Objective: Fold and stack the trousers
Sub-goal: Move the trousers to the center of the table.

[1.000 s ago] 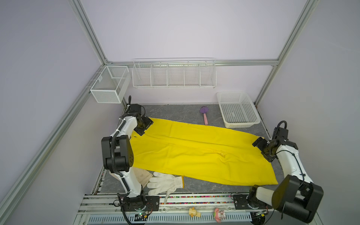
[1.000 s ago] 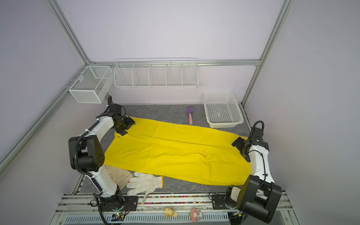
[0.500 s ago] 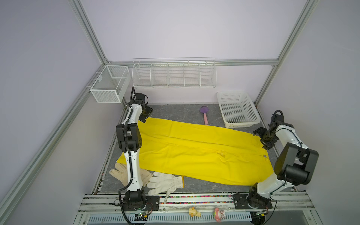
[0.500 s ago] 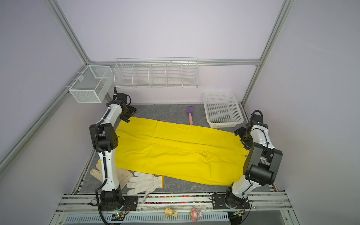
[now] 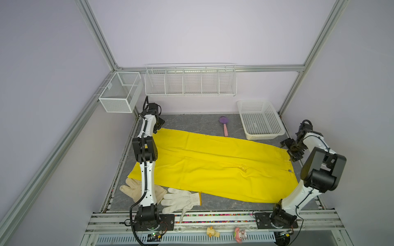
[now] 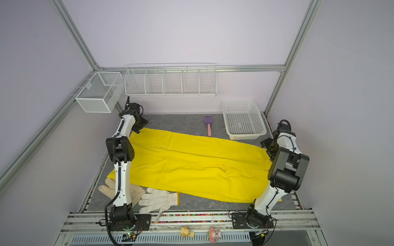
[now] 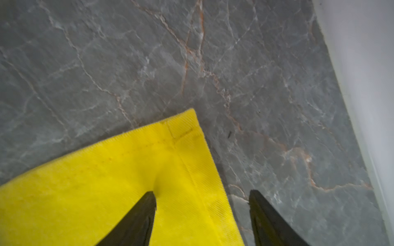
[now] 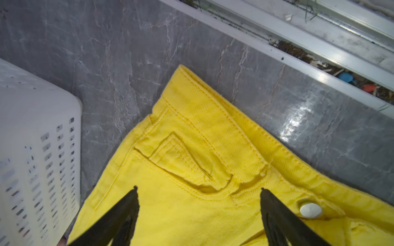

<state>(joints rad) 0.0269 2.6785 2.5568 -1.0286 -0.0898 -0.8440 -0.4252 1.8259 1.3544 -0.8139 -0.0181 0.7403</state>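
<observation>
At the far left, the left gripper (image 5: 158,125) hangs over the far hem corner of the bright yellow cloth trousers (image 5: 213,168). In the left wrist view its black jaws stand spread (image 7: 201,192): one fingertip sits on the yellow cloth and the other is over the grey marbled tabletop (image 7: 106,64), just past the hem's edge. Nothing is gripped.

Near the front edge, a cream leather-like glove (image 5: 132,188) lies partly behind the left arm. An off-white knitted glove with a yellow cuff (image 5: 181,199) lies just beside the near trouser leg.

The trousers are spread flat across the middle of the table in both top views, unfolded, with the legs running left and the waistband to the right. Behind them lies a purple brush with a pink handle (image 5: 224,125), and further right stands a white perforated plastic basket (image 5: 259,121).

At the right, the right gripper (image 5: 292,149) hovers over the far waistband corner. Its jaws are wide apart (image 8: 198,189) above the front pocket, holding nothing, with the small silver button (image 8: 310,210) beside one finger.
</observation>
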